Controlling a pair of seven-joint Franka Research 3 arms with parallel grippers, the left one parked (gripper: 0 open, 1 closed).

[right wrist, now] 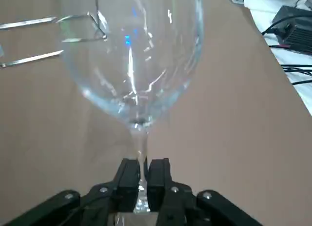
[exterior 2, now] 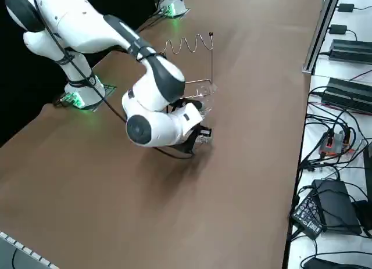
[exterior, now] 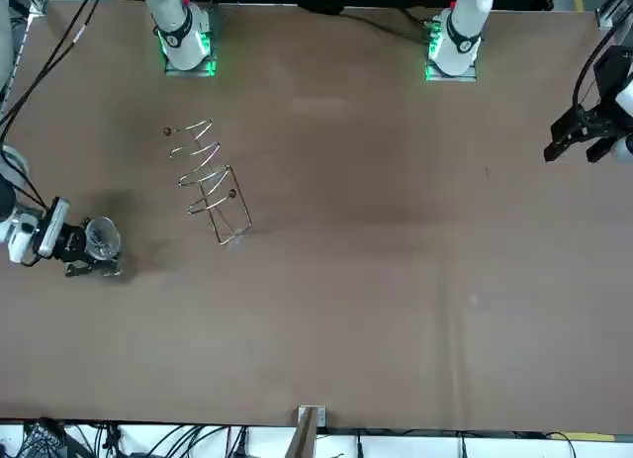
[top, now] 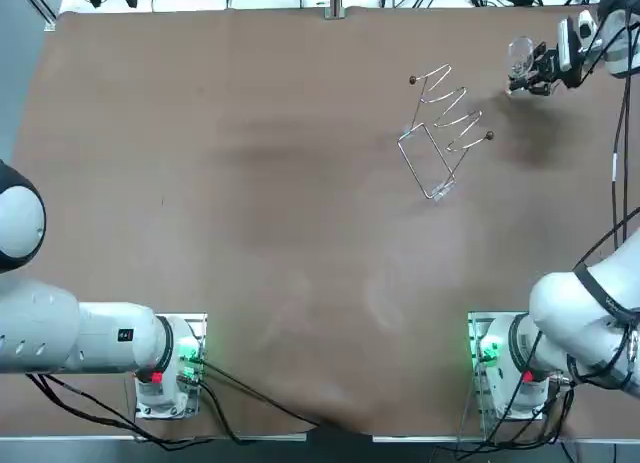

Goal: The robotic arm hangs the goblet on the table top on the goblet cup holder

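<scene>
One goblet [right wrist: 134, 55] is clenched by its stem in the right pincer [right wrist: 140, 179] at the worktop's [top: 250, 183] far right corner. It is near the wire cup holder [top: 445, 133] but apart from it. The stem grip probably leaves the bowl clear for hanging.

— Where is your right gripper?
— My right gripper [top: 527, 81] is out at about two o'clock from the table's middle, near twelve o'clock from my base [top: 503, 355].
— And the arm behind it?
— My right arm [exterior 2: 87, 22] swings its elbow out toward three o'clock. The wrist [exterior 2: 152, 125] sits low and points toward nine o'clock.
— The fingers?
— My fingers [right wrist: 127, 174] are pinched on the stem of the goblet [right wrist: 131, 55], almost meeting.
</scene>
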